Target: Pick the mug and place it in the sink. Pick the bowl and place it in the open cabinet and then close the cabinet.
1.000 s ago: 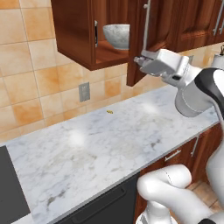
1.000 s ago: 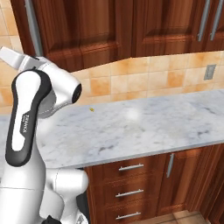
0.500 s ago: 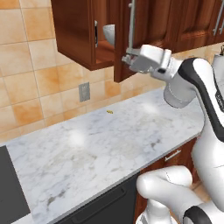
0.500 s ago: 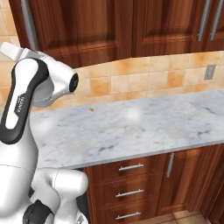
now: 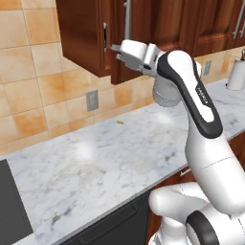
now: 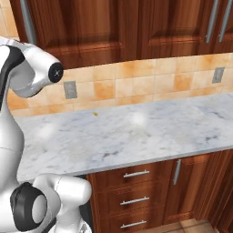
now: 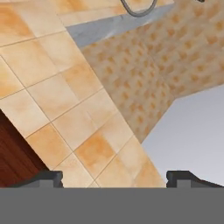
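Observation:
The dark red-brown cabinet (image 5: pixel 81 33) hangs over the counter. Its door (image 5: pixel 143 28), with a long silver bar handle (image 5: pixel 127 19), stands almost flush, leaving a thin gap at the edge. My gripper (image 5: pixel 115 49) presses against the lower part of that door. In the hand view the gripper (image 7: pixel 116 177) is open, its tips wide apart with nothing between them, looking along the tiled wall. The bowl is hidden behind the door. The mug is out of view. The sink's flat black end (image 5: pixel 10 201) shows at the counter's left, and its grey tap (image 7: pixel 138 9) curves in at the top.
The marble counter (image 6: pixel 136 127) runs under the wall cabinets, with a small yellow speck (image 5: pixel 119 122) on it. Wall outlets (image 5: pixel 92 100) sit in the tiles. A white roll (image 5: pixel 235 74) stands at the far right. Drawers (image 6: pixel 136 174) lie below the counter.
The cabinet door has swung from wide open to nearly shut as my hand pushed it leftward. The bowl seen inside before is now hidden.

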